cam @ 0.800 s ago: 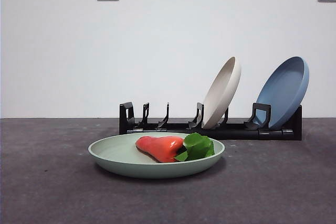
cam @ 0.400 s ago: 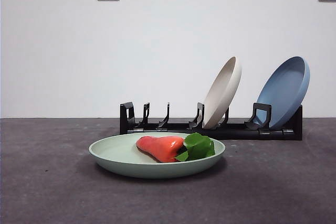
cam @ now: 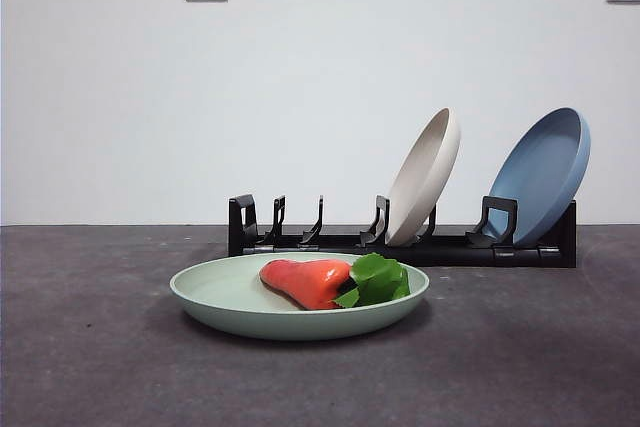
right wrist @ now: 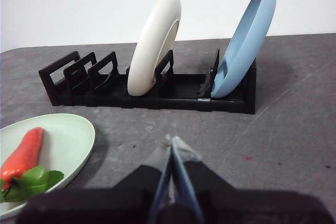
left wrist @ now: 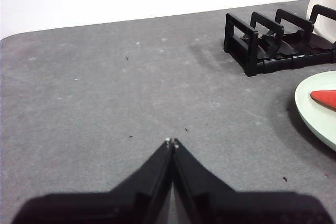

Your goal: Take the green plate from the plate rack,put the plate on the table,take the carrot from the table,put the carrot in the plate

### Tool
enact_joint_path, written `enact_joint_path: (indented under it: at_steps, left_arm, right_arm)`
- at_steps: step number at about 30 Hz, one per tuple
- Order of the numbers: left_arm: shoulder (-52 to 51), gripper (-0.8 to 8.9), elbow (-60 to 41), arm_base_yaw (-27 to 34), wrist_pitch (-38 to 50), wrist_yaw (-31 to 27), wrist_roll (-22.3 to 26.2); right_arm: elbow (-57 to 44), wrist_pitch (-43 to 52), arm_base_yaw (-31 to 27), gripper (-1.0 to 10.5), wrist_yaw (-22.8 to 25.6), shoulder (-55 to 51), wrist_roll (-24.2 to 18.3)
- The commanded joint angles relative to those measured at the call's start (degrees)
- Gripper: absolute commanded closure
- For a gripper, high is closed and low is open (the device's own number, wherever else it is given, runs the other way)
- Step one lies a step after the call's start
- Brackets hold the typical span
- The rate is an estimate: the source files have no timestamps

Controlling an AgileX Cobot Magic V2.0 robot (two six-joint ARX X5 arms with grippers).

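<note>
- On the tabletop, in front of the plate rack, we see the green plate lying flat with the carrot resting inside it, leaves toward the rim.
- We judge every step done (nothing is left to place).
- The left gripper and right gripper both hang clear of the plate, jaws pressed together and empty.
- We think the next move calls only for staying clear.

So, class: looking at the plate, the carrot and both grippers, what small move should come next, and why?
Probably none beyond keeping both arms parked: the carrot already lies in the green plate on the table, and the left gripper and right gripper are shut and clear.
</note>
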Motion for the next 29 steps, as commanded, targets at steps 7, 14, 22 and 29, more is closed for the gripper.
enact_joint_path:
  at_steps: [7, 14, 22, 29]
  left_arm:
    - [-0.17, 8.16, -0.90, 0.17, 0.46, 0.04, -0.24]
    - [-0.17, 8.17, -0.90, 0.17, 0.46, 0.04, -0.24]
    - [-0.17, 8.16, -0.90, 0.17, 0.46, 0.04, -0.24]
    - [-0.17, 8.16, -0.90, 0.17, 0.46, 0.04, -0.24]
  right_arm:
    - [-1.11, -4.96, -0.13, 9.5, -0.07, -1.86, 1.49]
    - [-1.11, -4.72, -0.13, 9.5, 0.00, -1.86, 3.65]
    - [-1.09, -4.72, -0.13, 9.5, -0.02, -1.86, 3.65]
    - [-1.09, -4.72, -0.13, 9.5, -0.02, -1.86, 3.65]
